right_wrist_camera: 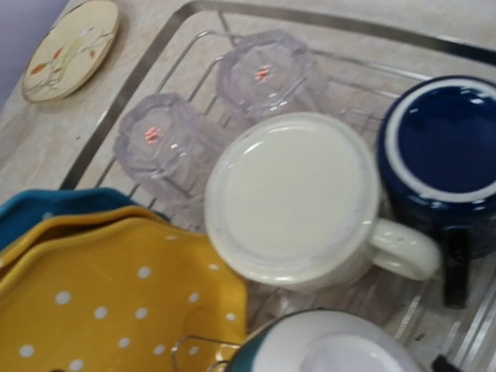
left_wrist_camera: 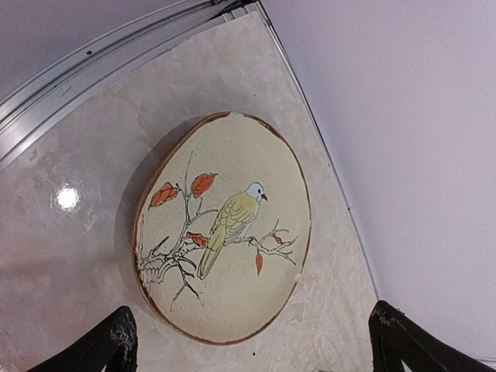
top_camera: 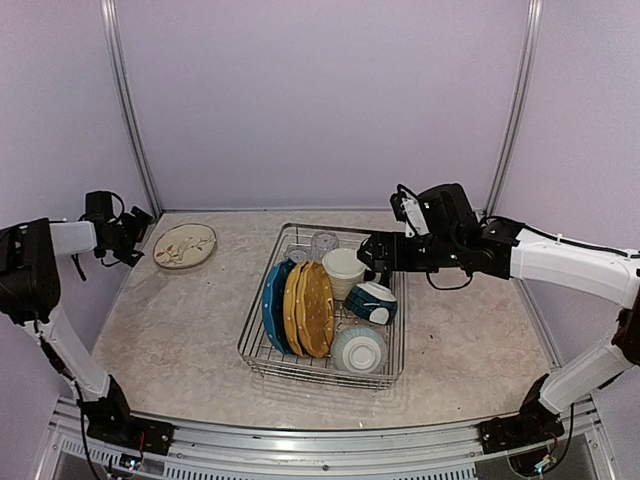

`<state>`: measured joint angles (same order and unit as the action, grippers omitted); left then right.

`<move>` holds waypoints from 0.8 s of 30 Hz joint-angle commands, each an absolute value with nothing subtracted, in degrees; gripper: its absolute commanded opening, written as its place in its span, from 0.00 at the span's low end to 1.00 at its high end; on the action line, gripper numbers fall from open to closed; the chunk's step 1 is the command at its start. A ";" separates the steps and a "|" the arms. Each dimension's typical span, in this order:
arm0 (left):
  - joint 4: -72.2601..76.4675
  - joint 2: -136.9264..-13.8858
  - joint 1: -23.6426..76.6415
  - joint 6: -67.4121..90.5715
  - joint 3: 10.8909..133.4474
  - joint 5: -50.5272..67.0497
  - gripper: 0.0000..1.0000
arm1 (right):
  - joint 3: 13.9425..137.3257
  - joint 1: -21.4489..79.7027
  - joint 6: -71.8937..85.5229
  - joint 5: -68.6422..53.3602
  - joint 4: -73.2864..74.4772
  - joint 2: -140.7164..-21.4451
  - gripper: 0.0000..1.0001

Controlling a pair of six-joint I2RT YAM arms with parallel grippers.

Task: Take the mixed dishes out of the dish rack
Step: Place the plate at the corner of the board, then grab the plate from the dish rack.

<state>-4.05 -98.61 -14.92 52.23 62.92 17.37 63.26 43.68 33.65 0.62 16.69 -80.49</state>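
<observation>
Your left gripper (top_camera: 138, 238) is spread wide with nothing in it. The bird plate (left_wrist_camera: 225, 232) lies flat on the table (left_wrist_camera: 62, 240) just ahead of its fingers (left_wrist_camera: 116, 341). Your right gripper (top_camera: 372, 258) is also open and empty, hanging over the rack (top_camera: 320, 227). The upturned cream mug (right_wrist_camera: 291, 190) sits right below it, with the navy mug (right_wrist_camera: 442, 139) beside that.

Four plates (top_camera: 316, 310), two glass tumblers (top_camera: 324, 243), two mugs (top_camera: 343, 270), two bowls (top_camera: 358, 348) and one dish rack (top_camera: 300, 372).

Cream bird-painted plate (left_wrist_camera: 225, 232) flat on marbled table (left_wrist_camera: 70, 256), left gripper (left_wrist_camera: 252, 316) spread wide above
</observation>
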 commanded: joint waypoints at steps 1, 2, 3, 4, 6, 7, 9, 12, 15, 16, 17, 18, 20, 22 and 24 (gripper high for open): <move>-10.98 -91.69 -14.86 51.16 59.48 21.42 0.99 | 64.41 44.19 34.86 -4.23 13.94 -81.91 1.00; -11.56 -89.31 -14.50 50.69 58.73 22.88 0.99 | 64.48 44.42 35.42 -5.15 13.10 -82.11 1.00; -12.23 -87.83 -13.90 50.10 58.00 24.33 0.99 | 64.57 44.66 35.94 -6.16 12.26 -82.40 1.00; -13.16 -85.84 -13.06 49.27 57.71 25.60 0.99 | 64.78 45.06 36.54 -7.05 11.39 -82.62 1.00; -15.81 -82.10 -10.14 47.13 57.91 27.34 0.99 | 65.07 45.74 37.93 -9.02 9.37 -83.35 1.00; -17.69 -80.40 -8.66 45.86 58.13 27.63 0.99 | 65.05 46.21 38.72 -10.02 8.05 -83.81 0.99; -20.38 -77.36 -5.62 43.27 58.85 27.58 0.99 | 65.20 46.94 40.86 -12.25 5.26 -85.14 0.96; -23.48 -74.00 -1.30 41.28 59.92 26.20 0.99 | 66.11 48.04 43.22 -15.83 1.97 -88.14 0.90; -25.48 -72.09 3.30 40.17 61.08 25.92 0.99 | 67.48 49.53 44.90 -17.49 0.12 -90.75 0.83; -25.97 -71.77 4.73 39.72 61.47 25.83 0.99 | 67.76 50.02 45.49 -18.13 -0.79 -91.52 0.81; -26.54 -71.44 6.08 39.21 61.93 25.52 0.99 | 67.84 50.54 46.25 -18.75 -2.20 -92.12 0.79; -27.26 -71.19 7.40 38.79 62.41 24.96 0.99 | 67.85 50.80 47.09 -19.26 -3.07 -92.65 0.75; -28.26 -70.69 10.08 37.87 63.26 23.64 0.99 | 67.69 51.61 48.41 -19.69 -4.46 -93.43 0.66; -28.68 -70.30 12.37 37.06 63.68 22.83 0.99 | 67.36 52.35 49.41 -19.63 -5.55 -93.93 0.56; -29.18 -70.06 14.21 36.55 63.92 22.25 0.99 | 66.81 52.92 50.33 -19.39 -6.48 -94.19 0.49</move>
